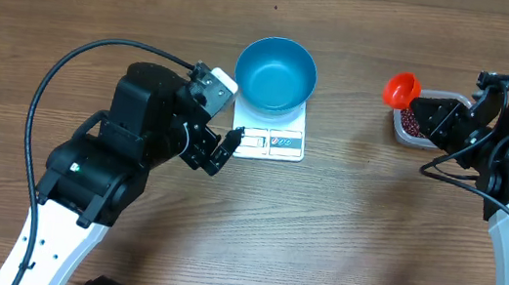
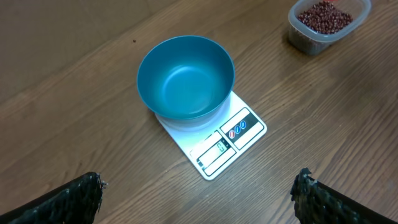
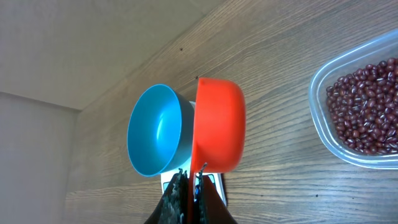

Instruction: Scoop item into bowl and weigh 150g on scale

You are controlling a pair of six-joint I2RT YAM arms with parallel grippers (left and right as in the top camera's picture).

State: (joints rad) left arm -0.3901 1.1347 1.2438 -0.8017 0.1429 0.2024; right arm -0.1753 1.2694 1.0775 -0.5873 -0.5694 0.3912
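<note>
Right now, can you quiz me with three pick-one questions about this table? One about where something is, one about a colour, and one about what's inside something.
1. Where does the blue bowl stand?
A. on the white scale
B. under the robot's arm
C. on the bare wood

2. What colour is the scoop in the right gripper?
A. green
B. orange-red
C. yellow

3. What is inside the bowl?
A. water
B. a spoon
C. nothing

Answers:
1. A: from overhead the bowl sits on top of the scale.
2. B: the right wrist view shows a bright orange-red scoop.
3. C: its inside is bare blue, and the beans lie in the clear tub.
</note>
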